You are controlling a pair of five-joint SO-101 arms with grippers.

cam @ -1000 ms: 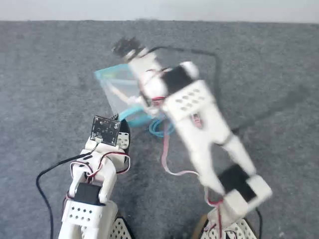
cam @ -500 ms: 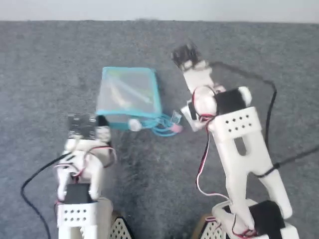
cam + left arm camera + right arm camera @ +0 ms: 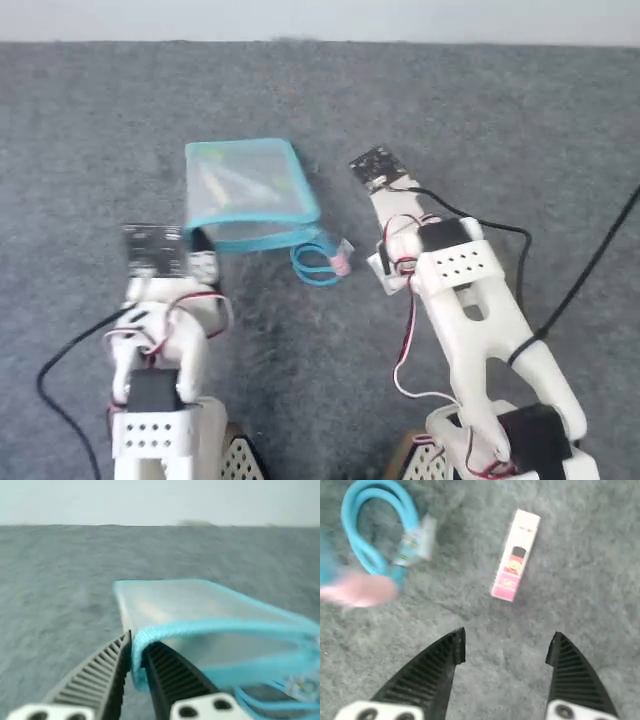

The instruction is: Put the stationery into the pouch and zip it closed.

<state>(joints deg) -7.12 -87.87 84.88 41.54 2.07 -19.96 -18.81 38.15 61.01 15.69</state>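
At the lower left of the high view the left arm has slid leftward over the last second. Its left gripper (image 3: pixel 136 647) is pinched shut on the blue-trimmed corner of the pouch (image 3: pixel 245 190), at that pouch's lower left. The pouch has been dragged a little left with it and now lies squarer, in the upper left-centre of the frame on the grey mat (image 3: pixel 520 120). Its long axis runs roughly across the frame. The thick blue edge faces the arms and the blue cord loop (image 3: pixel 312 262) trails off the lower right corner, so the zip likely runs along that near edge and ends by the loop. Whether it is open I cannot tell. Further right, the right arm (image 3: pixel 455 270) has swung off the pouch and drawn back toward the lower right. The right gripper (image 3: pixel 507 636) hangs spread wide and empty above a small pink-and-white box (image 3: pixel 515 555). The box lies flat just beyond the fingers, apart from the loop, its long axis running roughly away from the gripper. That suggests one piece of stationery is still outside, so filling comes before zipping.
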